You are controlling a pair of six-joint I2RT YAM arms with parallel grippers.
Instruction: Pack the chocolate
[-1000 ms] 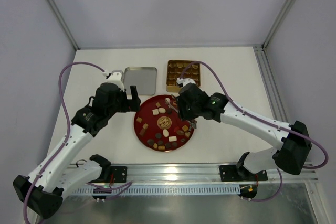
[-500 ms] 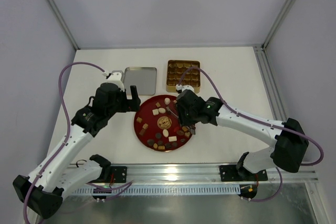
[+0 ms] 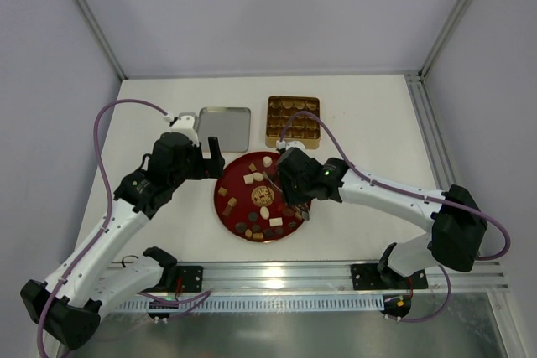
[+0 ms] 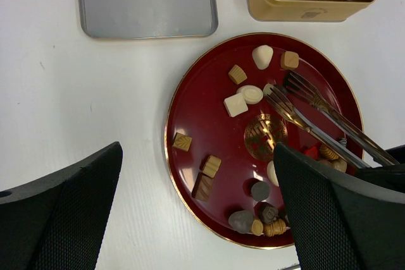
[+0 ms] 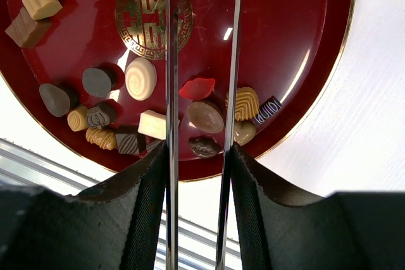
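Observation:
The chocolate [image 3: 258, 200] is many small dark, light brown and cream candies scattered on a round red plate [image 3: 225, 204]. They also show in the left wrist view [image 4: 235, 105] and the right wrist view [image 5: 204, 116]. My right gripper [image 3: 291, 184] [image 5: 199, 156] is shut on metal tongs [image 5: 171, 61] [image 4: 304, 121]. The tong blades stand apart over the plate's middle, with candies seen between them. My left gripper [image 3: 210, 153] [image 4: 197, 150] is wide open and empty, above the plate's left edge.
A square gold gridded tin [image 3: 293, 120] [image 4: 310, 4] with empty cells stands behind the plate. Its flat silver lid [image 3: 225, 128] [image 4: 145, 1] lies to its left. Purple cables loop off both arms. A metal rail runs along the near edge.
My right gripper has moved a little down over the plate with the tongs. The left arm has not moved.

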